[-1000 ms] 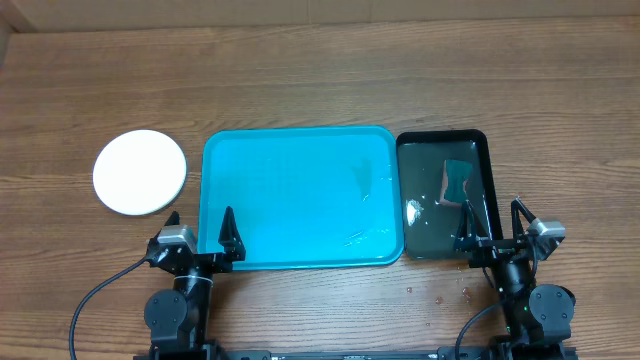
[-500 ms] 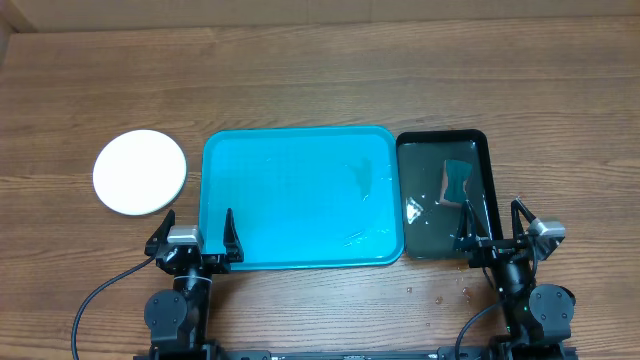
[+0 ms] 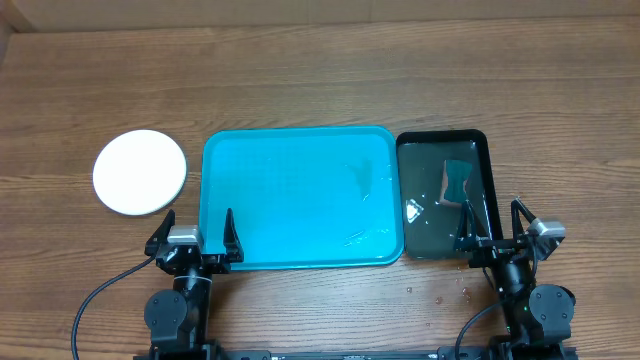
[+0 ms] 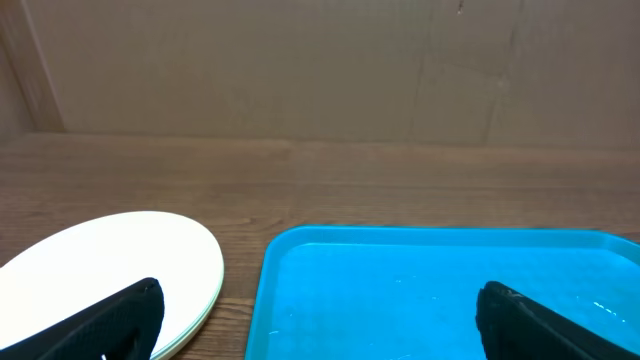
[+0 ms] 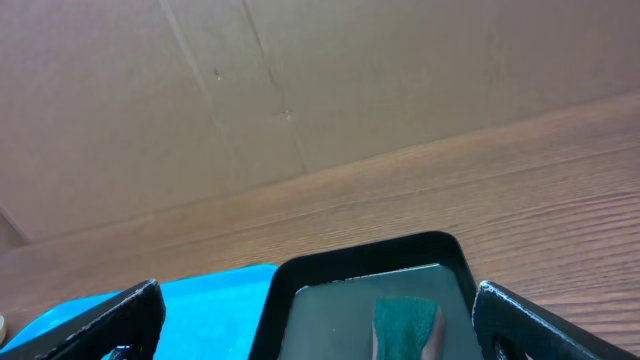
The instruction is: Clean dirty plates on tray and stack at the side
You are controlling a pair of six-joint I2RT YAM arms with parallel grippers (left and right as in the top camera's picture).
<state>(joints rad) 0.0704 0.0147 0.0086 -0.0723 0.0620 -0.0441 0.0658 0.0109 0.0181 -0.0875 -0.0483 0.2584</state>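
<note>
A white plate [image 3: 140, 172] lies on the wood left of the turquoise tray [image 3: 215, 150]; in the left wrist view a thin yellow-green edge shows under the plate [image 4: 110, 260]. The tray [image 4: 268, 300] carries no plates, only wet streaks. My left gripper [image 3: 197, 226] hovers open at the tray's front left corner, one finger [image 4: 120, 320] over the wood just in front of the plate, the other over the tray. My right gripper [image 3: 490, 222] stands open at the front of the black tray, nothing between its fingers [image 5: 545, 320].
A glossy black tray [image 3: 480, 140] with water in it sits against the turquoise tray's right side, a green sponge [image 3: 458, 182] lying inside; the sponge [image 5: 405, 322] and black rim [image 5: 360, 260] show in the right wrist view. Water drops [image 3: 440, 296] dot the wood near the front. A cardboard wall stands behind.
The left gripper has swung slightly right to face straight ahead, then held still. The right arm, plate and trays have not moved.
</note>
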